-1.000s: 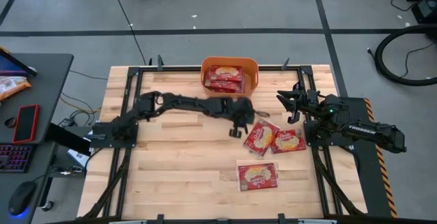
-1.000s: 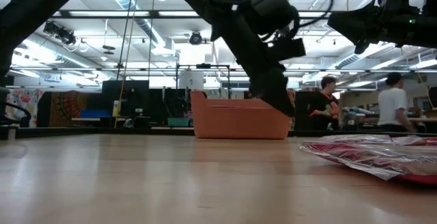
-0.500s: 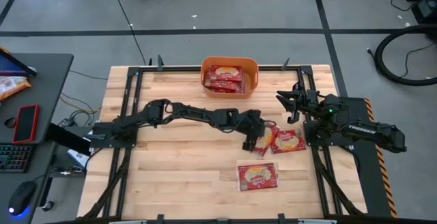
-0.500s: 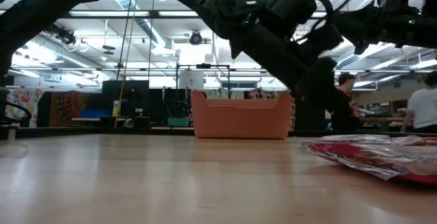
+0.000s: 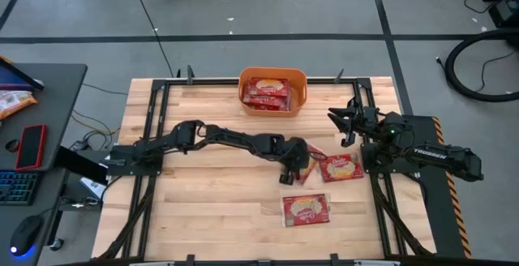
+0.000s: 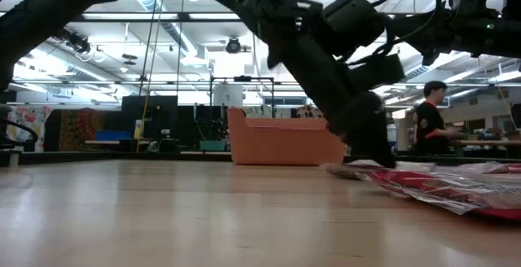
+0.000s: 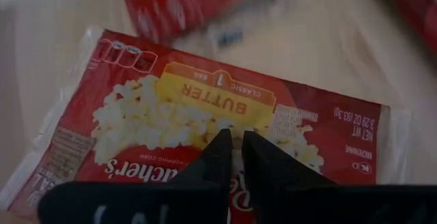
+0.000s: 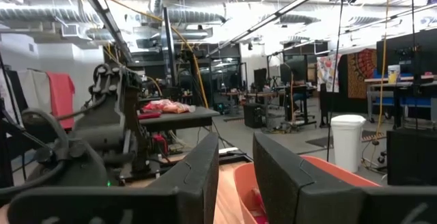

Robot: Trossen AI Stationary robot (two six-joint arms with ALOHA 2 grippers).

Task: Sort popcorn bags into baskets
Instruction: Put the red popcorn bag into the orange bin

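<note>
Three red popcorn bags lie flat on the table's right half: one (image 5: 310,162) under my left gripper (image 5: 289,175), one (image 5: 344,167) beside it to the right, and one (image 5: 306,210) nearer the front edge. My left gripper, slanting down, is shut on the first bag (image 7: 205,108). The orange basket (image 5: 243,87) stands at the far edge with more bags (image 5: 266,92) inside. My right gripper (image 5: 340,125) waits open at the right side, raised, with nothing between its fingers (image 8: 235,157). My left gripper comes down slanting from the table's left onto the bag's printed face, near the middle by the yellow picture (image 7: 232,118). Only the two fingertips (image 7: 222,145) meet it, almost together, pinching the wrapper. The bag lies flat on the table (image 6: 350,169).
Black frame rails (image 5: 158,96) run along the table's edges. A dark desk at the left holds a red phone (image 5: 31,146). In the low view the basket (image 6: 281,145) stands behind the gripper, and a person (image 6: 427,129) is in the room beyond.
My left gripper has travelled from the table's middle toward the right and near side and come down onto the bag. In the last half second it drew slightly back toward the left, and the bag's edge slid with it along the table.
</note>
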